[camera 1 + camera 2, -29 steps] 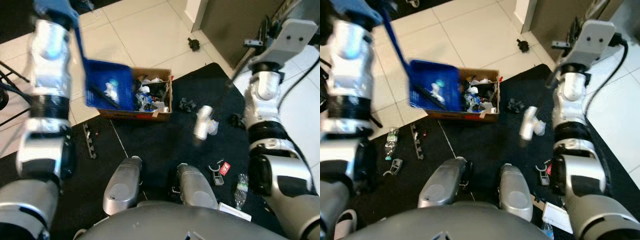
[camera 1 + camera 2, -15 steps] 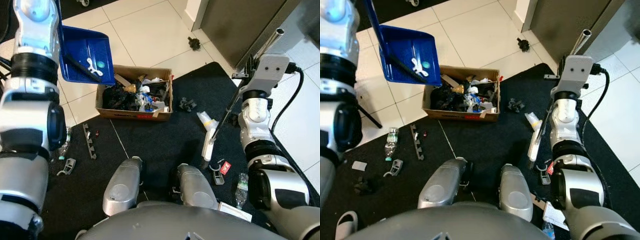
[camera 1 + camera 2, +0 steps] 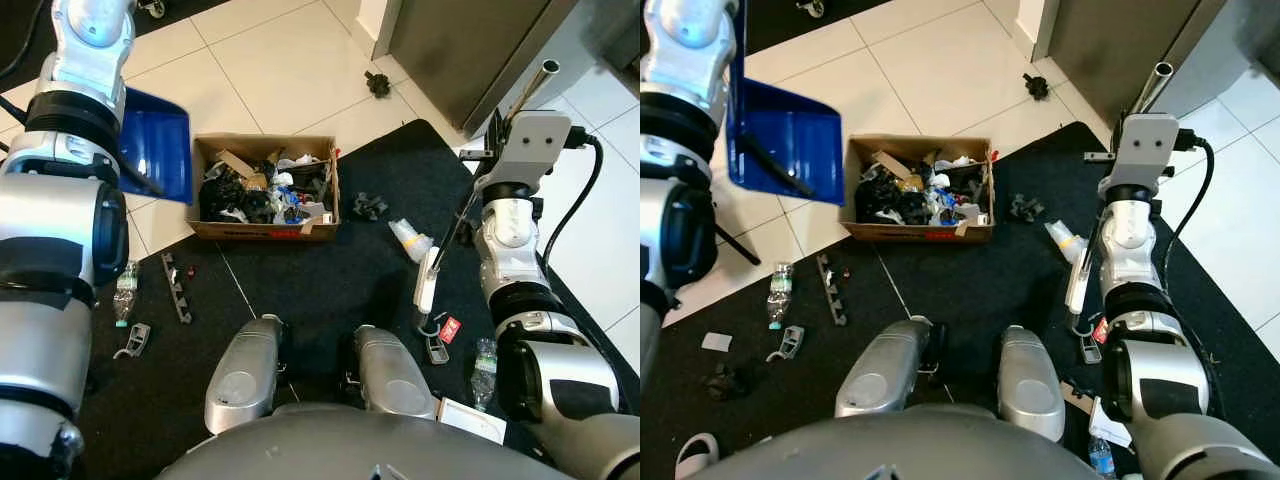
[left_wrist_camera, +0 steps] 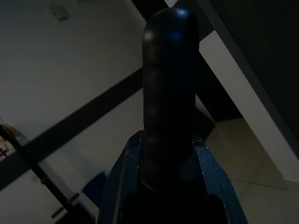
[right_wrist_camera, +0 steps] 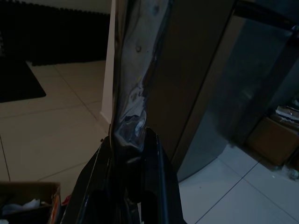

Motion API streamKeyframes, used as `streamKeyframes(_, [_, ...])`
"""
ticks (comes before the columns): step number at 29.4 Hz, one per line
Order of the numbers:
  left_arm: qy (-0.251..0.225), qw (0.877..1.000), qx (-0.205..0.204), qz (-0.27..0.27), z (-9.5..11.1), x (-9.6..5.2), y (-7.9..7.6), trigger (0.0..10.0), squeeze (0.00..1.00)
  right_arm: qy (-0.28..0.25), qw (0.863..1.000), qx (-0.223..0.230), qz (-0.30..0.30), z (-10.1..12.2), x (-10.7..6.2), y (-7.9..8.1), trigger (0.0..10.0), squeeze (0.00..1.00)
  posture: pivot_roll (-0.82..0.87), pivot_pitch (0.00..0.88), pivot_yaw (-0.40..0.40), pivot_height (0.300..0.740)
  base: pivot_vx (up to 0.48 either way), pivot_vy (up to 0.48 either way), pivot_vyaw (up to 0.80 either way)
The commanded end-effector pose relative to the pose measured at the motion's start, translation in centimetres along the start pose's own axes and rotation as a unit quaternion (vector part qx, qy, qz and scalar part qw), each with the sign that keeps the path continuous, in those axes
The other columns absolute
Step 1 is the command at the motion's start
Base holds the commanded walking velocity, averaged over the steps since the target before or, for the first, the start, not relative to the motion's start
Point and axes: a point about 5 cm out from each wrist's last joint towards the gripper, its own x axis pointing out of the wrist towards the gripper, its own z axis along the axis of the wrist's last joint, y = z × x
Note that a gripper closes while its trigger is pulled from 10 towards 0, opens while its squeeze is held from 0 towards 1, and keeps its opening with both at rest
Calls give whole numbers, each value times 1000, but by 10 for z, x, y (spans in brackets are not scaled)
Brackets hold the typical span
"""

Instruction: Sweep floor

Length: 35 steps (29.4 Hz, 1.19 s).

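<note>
Blue dustpan (image 3: 780, 140) hangs tilted at upper left of the head views, over white tile, just left of the cardboard box (image 3: 920, 190) packed with mixed rubbish. The left gripper (image 4: 168, 154) has its fingers (image 4: 212, 182) closed round the dustpan's dark handle (image 4: 169, 84), seen close up in the left wrist view. At right of frame the right arm stands upright over the black mat (image 3: 330, 270); the right gripper (image 5: 128, 186) has its fingers (image 5: 161, 177) clamped on a silver pole, the broom handle (image 3: 528, 92), which slants up toward the upper right. The broom's white head (image 3: 427, 280) rests low on the mat at centre right, beside a crumpled plastic cup (image 3: 408, 236). Loose litter on the mat: a small black clump (image 3: 368, 207) right of the box, a red tag (image 3: 449, 328), a plastic bottle (image 3: 483, 362) at lower right, a black strip (image 3: 176, 288) and another bottle (image 3: 124, 290) at lower left. A dark object (image 3: 378, 82) lies on tile near the grey door at top.
</note>
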Motion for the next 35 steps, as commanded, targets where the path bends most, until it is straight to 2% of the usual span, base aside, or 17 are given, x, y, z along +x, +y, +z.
streamKeyframes(1, [-52,998,36,5,22,12,10,10000,0,-14,1000,4,-1,2,-1,2,10000,0,64,0,61,740,0,0,0])
streamKeyframes(9, [-71,996,39,25,30,16,20,10000,0,-13,1000,9,-2,3,0,3,10000,0,72,0,59,740,0,0,0])
streamKeyframes(11, [-76,996,32,31,31,16,22,10000,0,-14,1000,9,-1,3,1,3,10000,0,73,0,56,740,0,0,0])
streamKeyframes(13, [-77,996,0,41,32,16,24,10000,0,-13,1000,9,0,3,1,4,10000,0,84,0,52,740,0,0,0])
streamKeyframes(15, [-72,996,-13,42,31,16,24,10000,0,-13,1000,9,0,3,1,4,10000,0,84,0,52,740,0,0,0])
streamKeyframes(16, [-18,998,53,8,14,12,13,10000,0,-11,1000,8,4,3,1,6,10000,0,86,0,52,740,0,0,0])
streamKeyframes(17, [-18,998,53,8,14,12,13,10000,0,-11,1000,8,4,3,1,6,10000,0,86,0,52,740,0,0,0])
streamKeyframes(19, [25,996,87,-4,1,8,9,10000,0,-11,1000,8,6,3,2,7,10000,0,79,0,51,740,0,0,0])
streamKeyframes(21, [24,999,-27,31,5,12,18,10000,0,-12,1000,8,6,4,3,6,10000,0,80,0,51,740,0,0,0])
streamKeyframes(22, [24,999,-27,31,5,12,18,10000,0,-12,1000,8,6,4,3,6,10000,0,80,0,51,740,0,0,0])
streamKeyframes(23, [15,997,-57,44,9,13,22,10000,0,-13,1000,8,5,4,3,6,10000,0,80,0,51,740,0,0,0])
streamKeyframes(24, [16,998,-36,43,9,14,22,10000,0,-13,1000,8,5,4,3,6,10000,0,90,0,45,740,0,0,0])
streamKeyframes(25, [21,999,18,31,7,13,20,10000,0,-13,1000,8,7,4,4,6,10000,0,90,0,45,740,0,0,0])
streamKeyframes(26, [21,999,18,31,7,13,20,10000,0,-13,1000,8,7,4,4,6,10000,0,90,0,45,740,0,0,0])
streamKeyframes(27, [22,999,37,25,5,11,18,10000,0,-13,1000,7,8,5,4,7,10000,0,85,0,47,740,0,0,0])
streamKeyframes(32, [1,999,17,32,10,12,19,10000,0,-13,1000,8,7,5,5,6,10000,0,85,0,48,740,0,0,0])
streamKeyframes(35, [1,999,24,33,11,13,19,10000,0,-12,1000,7,9,5,5,7,10000,0,90,0,45,740,0,0,0])
